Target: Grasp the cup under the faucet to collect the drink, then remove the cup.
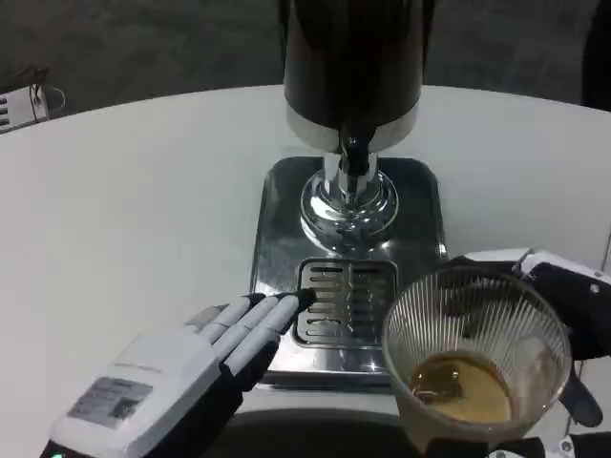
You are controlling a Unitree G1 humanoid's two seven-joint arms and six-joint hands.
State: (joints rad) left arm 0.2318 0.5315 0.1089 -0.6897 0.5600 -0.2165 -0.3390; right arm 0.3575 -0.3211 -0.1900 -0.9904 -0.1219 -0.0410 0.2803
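Observation:
A clear ribbed plastic cup (474, 355) with amber drink in its bottom hangs at the lower right, off to the right of the drip grate (346, 301). My right hand (571, 324) grips the cup from its right side, fingers wrapped behind it. The dark drink dispenser (351, 67) stands on a shiny metal base (277, 239), and its black faucet (354, 153) points down over the chrome column. My left hand (186, 367) hovers flat at the lower left, fingers straight and together, their tips pointing toward the grate's left edge. It holds nothing.
The round white table (134, 200) spreads out to the left and behind the dispenser. A white power strip (19, 107) lies at the far left edge, beyond the table. Dark floor shows at the back.

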